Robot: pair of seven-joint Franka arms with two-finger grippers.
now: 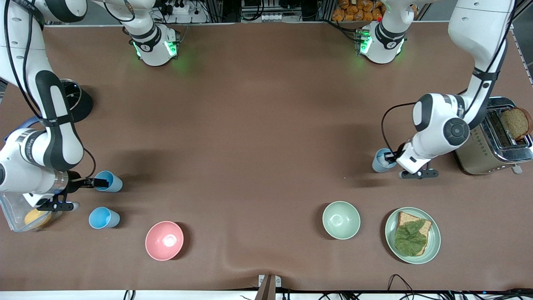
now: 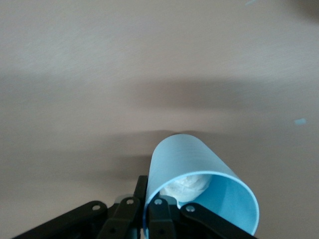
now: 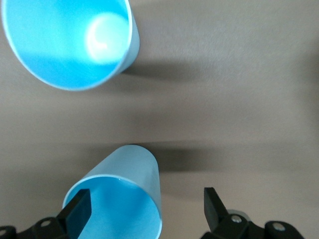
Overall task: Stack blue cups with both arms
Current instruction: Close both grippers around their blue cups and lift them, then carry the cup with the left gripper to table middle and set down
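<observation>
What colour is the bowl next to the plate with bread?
Pale green bowl, seen best in the front view.

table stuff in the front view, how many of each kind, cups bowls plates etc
blue cups: 3, one at the right end effector, one nearer the camera, one at the left end effector
bowls: 2, pink bowl, pale green bowl
plates: 1, green plate with bread and a leaf
toasters: 1, toaster holding a bread slice
clear containers: 1, container
total: 8

Left pincer [image 1: 390,157] low, fingers clamped; right pincer [image 1: 95,182] low, fingers spread.
</observation>
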